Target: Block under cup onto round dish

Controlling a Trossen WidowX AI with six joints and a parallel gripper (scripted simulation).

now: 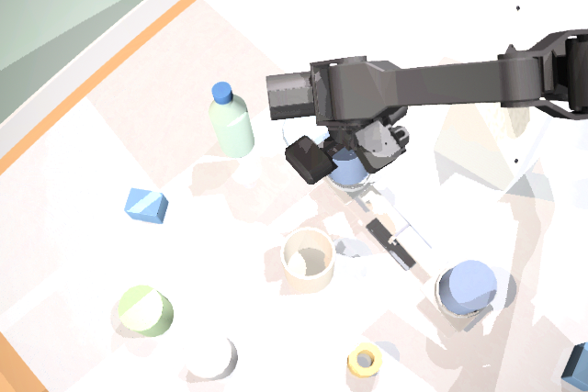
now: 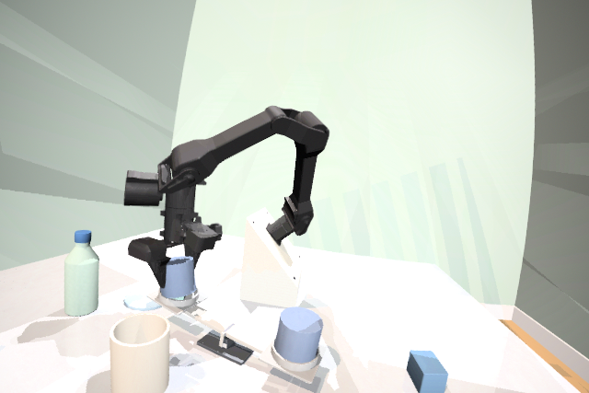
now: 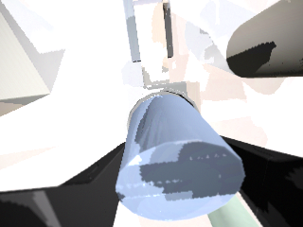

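My gripper (image 1: 346, 164) (image 2: 177, 267) (image 3: 167, 142) is shut on the far blue cup (image 1: 350, 173) (image 2: 176, 283) (image 3: 175, 151), one finger on each side of it. The cup sits at the far end pan of the balance (image 1: 390, 241) (image 2: 221, 344); I cannot tell whether it is clear of the pan. The second blue cup (image 1: 468, 286) (image 2: 298, 333) stands on the near end pan. The round pale-blue dish (image 2: 137, 303) lies on the table left of the held cup. The block is hidden.
A green bottle with a blue cap (image 1: 231, 124) (image 2: 81, 279) stands left of the gripper. A cream open cylinder (image 1: 307, 259) (image 2: 139, 351), a blue block (image 1: 146, 205), a green cylinder (image 1: 144, 310), a white cylinder (image 1: 211, 359), a yellow ring (image 1: 365, 360) and a dark blue box (image 2: 427, 370) lie around.
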